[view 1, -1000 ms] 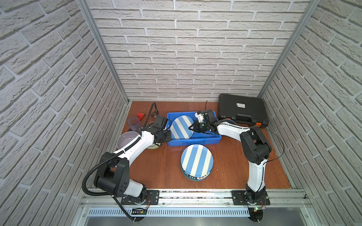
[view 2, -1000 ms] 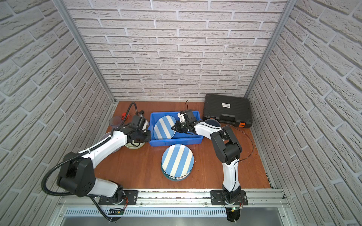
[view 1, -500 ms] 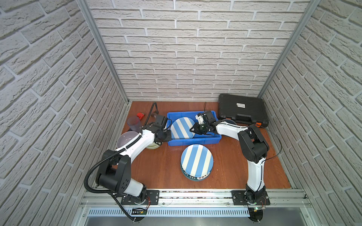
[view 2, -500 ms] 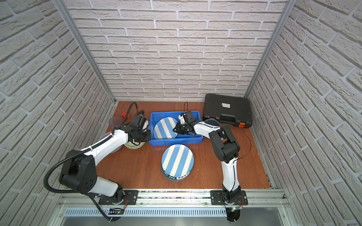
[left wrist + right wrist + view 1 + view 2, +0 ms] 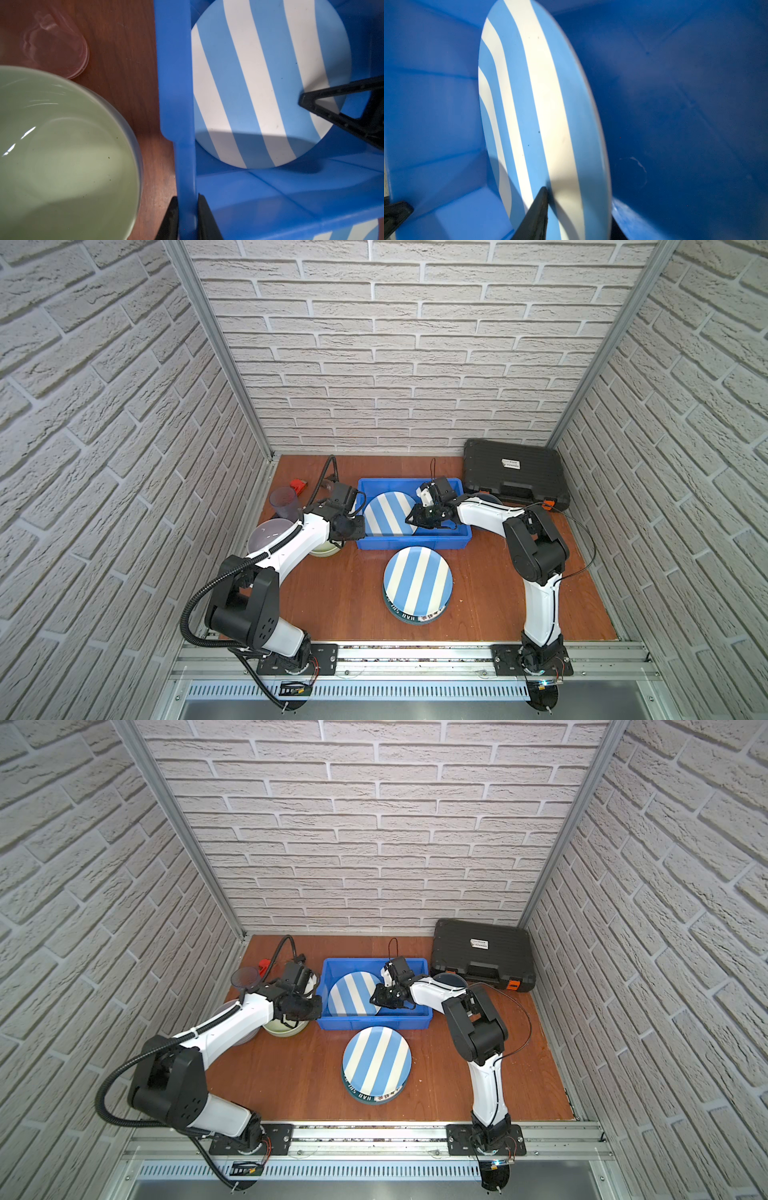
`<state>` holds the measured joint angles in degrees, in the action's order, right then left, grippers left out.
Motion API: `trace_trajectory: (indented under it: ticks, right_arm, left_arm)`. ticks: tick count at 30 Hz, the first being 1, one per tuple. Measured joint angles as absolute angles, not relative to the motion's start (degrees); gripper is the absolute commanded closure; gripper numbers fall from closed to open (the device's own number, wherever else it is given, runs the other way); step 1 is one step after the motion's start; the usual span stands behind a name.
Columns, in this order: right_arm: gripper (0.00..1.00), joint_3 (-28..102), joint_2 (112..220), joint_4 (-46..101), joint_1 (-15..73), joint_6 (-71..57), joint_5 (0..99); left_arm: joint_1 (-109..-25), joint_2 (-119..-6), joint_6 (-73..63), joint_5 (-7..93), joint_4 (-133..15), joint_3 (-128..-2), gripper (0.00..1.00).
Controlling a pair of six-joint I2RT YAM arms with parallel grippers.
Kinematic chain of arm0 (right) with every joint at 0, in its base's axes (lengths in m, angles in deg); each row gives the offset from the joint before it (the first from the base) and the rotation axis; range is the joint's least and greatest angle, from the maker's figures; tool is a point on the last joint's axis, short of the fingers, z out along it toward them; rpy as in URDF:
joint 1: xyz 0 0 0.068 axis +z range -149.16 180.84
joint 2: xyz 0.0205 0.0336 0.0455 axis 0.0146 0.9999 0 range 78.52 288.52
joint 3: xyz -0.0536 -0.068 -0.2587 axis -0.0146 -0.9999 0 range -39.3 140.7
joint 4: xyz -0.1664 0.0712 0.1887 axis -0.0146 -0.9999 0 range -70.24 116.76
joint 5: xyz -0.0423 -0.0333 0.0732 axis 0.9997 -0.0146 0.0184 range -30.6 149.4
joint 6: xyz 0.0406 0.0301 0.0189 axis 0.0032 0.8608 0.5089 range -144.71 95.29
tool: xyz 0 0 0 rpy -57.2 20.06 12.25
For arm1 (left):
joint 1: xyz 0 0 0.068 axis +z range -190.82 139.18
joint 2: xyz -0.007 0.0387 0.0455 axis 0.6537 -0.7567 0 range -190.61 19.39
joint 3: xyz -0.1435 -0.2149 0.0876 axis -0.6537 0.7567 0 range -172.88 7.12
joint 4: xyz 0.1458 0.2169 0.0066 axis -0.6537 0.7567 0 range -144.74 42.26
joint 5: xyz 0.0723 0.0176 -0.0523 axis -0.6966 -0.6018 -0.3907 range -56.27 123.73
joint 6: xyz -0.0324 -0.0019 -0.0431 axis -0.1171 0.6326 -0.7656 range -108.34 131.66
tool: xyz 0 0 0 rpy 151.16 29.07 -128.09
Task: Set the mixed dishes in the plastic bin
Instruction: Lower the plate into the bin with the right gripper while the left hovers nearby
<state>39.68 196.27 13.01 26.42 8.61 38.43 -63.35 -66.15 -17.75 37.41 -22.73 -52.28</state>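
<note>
Striped plate (image 5: 388, 514) lies tilted inside plastic bin (image 5: 415, 541), in its left half; bin sits toward far edge of table (image 5: 332, 593). Right gripper (image 5: 415, 517) straddles plate's right rim, one finger on the striped face; pinching or slack, cannot tell. Left gripper (image 5: 187, 198) clamps bin's left wall. Pale green bowl (image 5: 62, 155) just beside that wall.
</note>
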Motion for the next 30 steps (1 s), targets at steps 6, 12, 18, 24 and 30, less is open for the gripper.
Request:
trace_trajectory:
  ticks: [6, 12, 18, 24, 30]
  right_arm:
    - [0.61, 39.7, 196.3, 11.1, 26.4, 7.8, 39.9]
    - [0.54, 39.9, 196.3, 10.3, 26.5, 7.5, 40.9]
    - [0.52, 40.5, 196.2, 9.3, 26.5, 6.5, 43.0]
    - [0.49, 40.5, 194.9, 6.8, 26.5, 5.2, 45.3]
    - [0.46, 40.6, 190.3, 4.2, 26.5, 3.5, 47.7]
  left_arm:
    - [-63.8, -66.2, -17.8, 37.5, -22.3, -52.6, 0.8]
    - [-64.0, -66.0, -17.7, 37.7, -22.2, -52.9, 0.77]
    - [-64.1, -65.3, -17.7, 37.7, -22.2, -53.5, 0.72]
    - [-64.1, -64.2, -17.7, 37.7, -22.2, -54.0, 0.65]
    - [-64.1, -62.1, -17.3, 37.7, -21.9, -54.4, 0.5]
